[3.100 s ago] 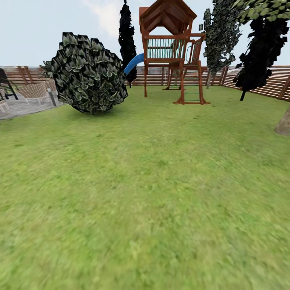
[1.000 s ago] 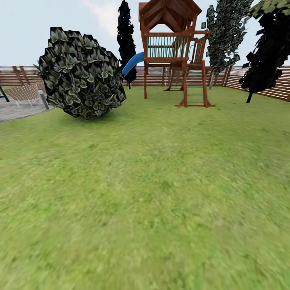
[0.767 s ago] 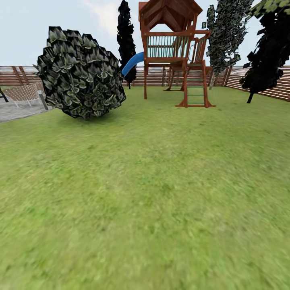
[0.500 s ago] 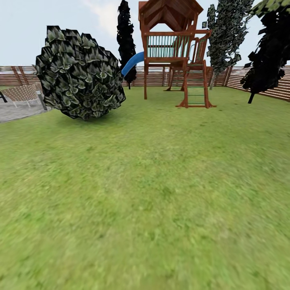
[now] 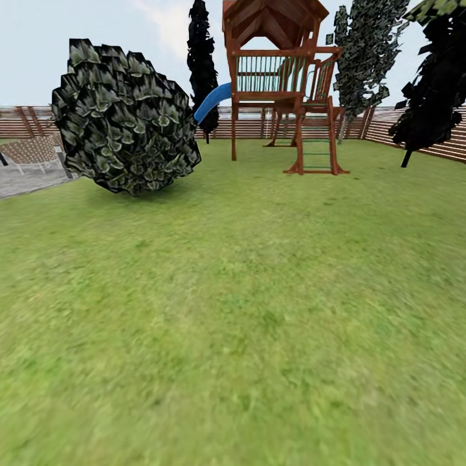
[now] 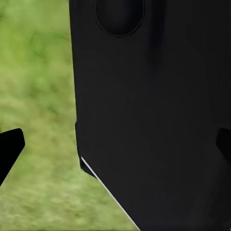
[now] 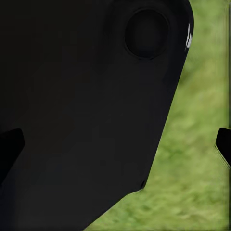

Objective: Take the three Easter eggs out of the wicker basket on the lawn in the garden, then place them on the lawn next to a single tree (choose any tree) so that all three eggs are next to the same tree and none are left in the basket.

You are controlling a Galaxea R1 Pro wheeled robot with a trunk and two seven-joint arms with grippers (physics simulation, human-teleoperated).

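the lawn (image 5: 246,310) is seen as a wide stretch of short, blurred green grass, spread flat across the garden up to the brown slatted fence (image 5: 427,133); a blurred patch of it is also seen in both wrist views

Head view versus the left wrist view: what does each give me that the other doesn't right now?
Head view: the round bush, the wooden play tower with its blue slide, the slatted fence, dark trees and a grey paved patch.

Left wrist view: a large black robot body part up close, and the left end effector with its fingertips spread wide.

Both: the lawn.
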